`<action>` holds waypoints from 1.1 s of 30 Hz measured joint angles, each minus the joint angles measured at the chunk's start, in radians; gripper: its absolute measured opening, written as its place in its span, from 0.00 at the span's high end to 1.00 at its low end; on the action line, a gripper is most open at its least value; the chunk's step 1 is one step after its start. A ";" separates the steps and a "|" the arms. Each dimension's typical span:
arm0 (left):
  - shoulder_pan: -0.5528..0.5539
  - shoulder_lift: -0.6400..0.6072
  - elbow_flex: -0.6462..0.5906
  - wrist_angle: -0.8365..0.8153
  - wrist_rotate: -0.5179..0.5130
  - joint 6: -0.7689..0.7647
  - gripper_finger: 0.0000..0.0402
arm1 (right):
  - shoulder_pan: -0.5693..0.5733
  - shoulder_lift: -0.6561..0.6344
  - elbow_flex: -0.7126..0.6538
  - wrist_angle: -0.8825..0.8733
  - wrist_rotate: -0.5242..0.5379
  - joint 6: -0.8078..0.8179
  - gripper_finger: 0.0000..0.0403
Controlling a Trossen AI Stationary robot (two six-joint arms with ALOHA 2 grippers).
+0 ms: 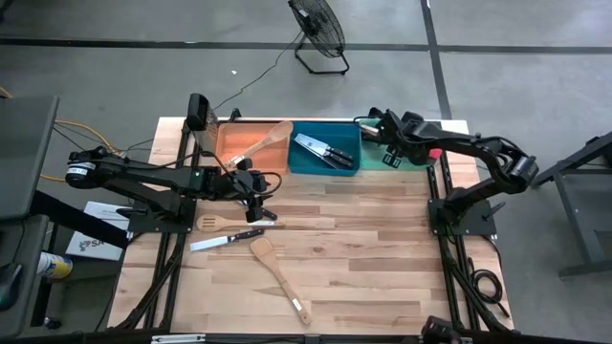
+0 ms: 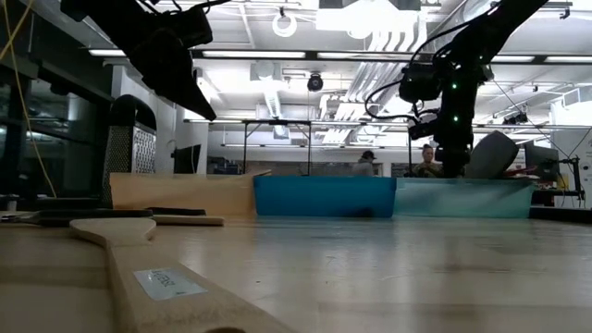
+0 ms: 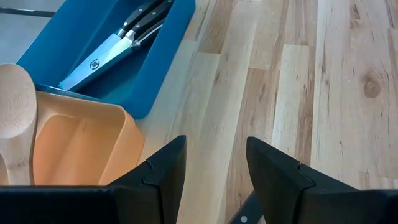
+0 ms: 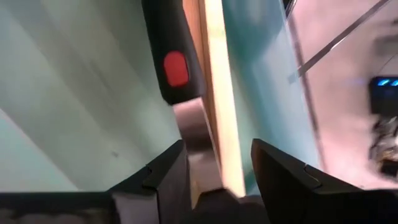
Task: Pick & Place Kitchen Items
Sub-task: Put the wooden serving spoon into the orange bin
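Note:
My right gripper (image 1: pixel 382 134) hangs open over the green bin (image 1: pixel 413 161) at the far right. In the right wrist view its fingers (image 4: pixel 217 146) stand on either side of the steel neck of a utensil that has a black handle with a red spot (image 4: pixel 174 65). A pale wooden handle (image 4: pixel 217 99) lies alongside, in the bin. My left gripper (image 3: pixel 216 142) hovers open and empty above the table beside the orange bin (image 1: pixel 239 143). A slotted wooden spatula (image 1: pixel 234 223), a black-handled knife (image 1: pixel 225 239) and a wooden spoon (image 1: pixel 280 277) lie flat on the table. My right gripper has the steel neck (image 4: pixel 189 155) running between its fingers, which point down into the green bin. Whether either finger touches the neck I cannot tell.
The orange bin holds a wooden spatula (image 1: pixel 271 139). The blue bin (image 1: pixel 325 153) between orange and green holds black-handled knives (image 3: pixel 112 46). All three bins line the table's far edge. A floor fan (image 1: pixel 318 33) stands beyond the table.

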 joint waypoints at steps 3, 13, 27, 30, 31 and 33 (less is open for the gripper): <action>0.000 0.000 0.000 0.000 0.001 0.000 0.59 | 0.032 0.000 0.000 0.022 0.036 -0.040 0.57; 0.000 0.000 0.000 -0.002 0.002 0.002 0.59 | 0.158 0.000 0.000 0.043 0.220 0.004 0.58; 0.000 0.000 0.000 -0.037 0.003 0.003 0.59 | 0.267 -0.047 0.000 0.035 0.158 0.209 0.57; 0.000 0.000 0.000 -0.039 0.002 0.003 0.59 | 0.286 -0.096 0.000 0.036 0.159 0.247 0.57; 0.000 0.000 0.000 -0.039 0.002 0.003 0.59 | 0.291 -0.115 0.000 0.035 0.159 0.261 0.57; 0.000 0.000 0.000 -0.039 0.003 0.003 0.59 | 0.298 -0.154 0.000 0.036 0.160 0.286 0.57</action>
